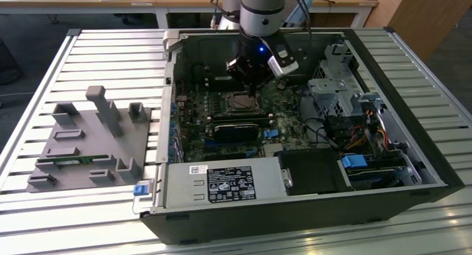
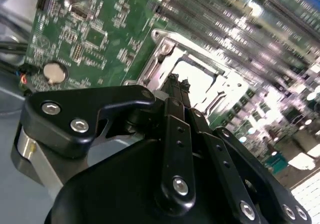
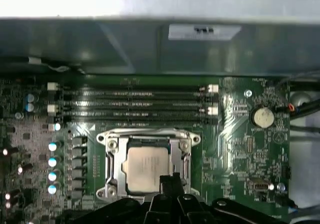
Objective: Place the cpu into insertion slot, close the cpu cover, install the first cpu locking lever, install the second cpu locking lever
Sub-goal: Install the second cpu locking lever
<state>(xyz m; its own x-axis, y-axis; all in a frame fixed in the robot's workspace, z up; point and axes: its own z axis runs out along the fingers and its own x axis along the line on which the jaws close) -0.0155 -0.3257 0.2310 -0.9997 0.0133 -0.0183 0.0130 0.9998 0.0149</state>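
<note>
- One open computer case (image 1: pixel 413 155) lies on its side on a slatted metal table (image 1: pixel 110 45), and one robot arm (image 1: pixel 262 11) reaches down into it.
- The gripper (image 1: pixel 253 88) hangs just above the socket area of the green motherboard (image 3: pixel 240 149); in both wrist views its two thin black fingers (image 2: pixel 176 86) are pressed together, with nothing between them.
- One cpu (image 3: pixel 146 165) with a pale metal top sits in the insertion slot (image 1: pixel 240 102), and the fingertips are at its edge.
- One cpu cover (image 3: pixel 114 159), a silvery frame, lies flat around the chip, and the chip shows through its window.
- Whether the locking levers are hooked, I cannot tell.
- Four long memory slots (image 3: pixel 135 104) run side by side next to the socket, and one round coin battery (image 3: pixel 263 117) is near them.
- In the exterior view, one power supply (image 1: pixel 221 184) with a white label fills the near corner of the case; the print is too small to read.
- One drive cage (image 1: pixel 335 92) and a bundle of cables (image 1: pixel 354 136) stand on the exterior view's right of the board.
- One grey fixture block (image 1: pixel 88 139) with upright pegs rests on the table on the exterior view's left, close beside the case.
</note>
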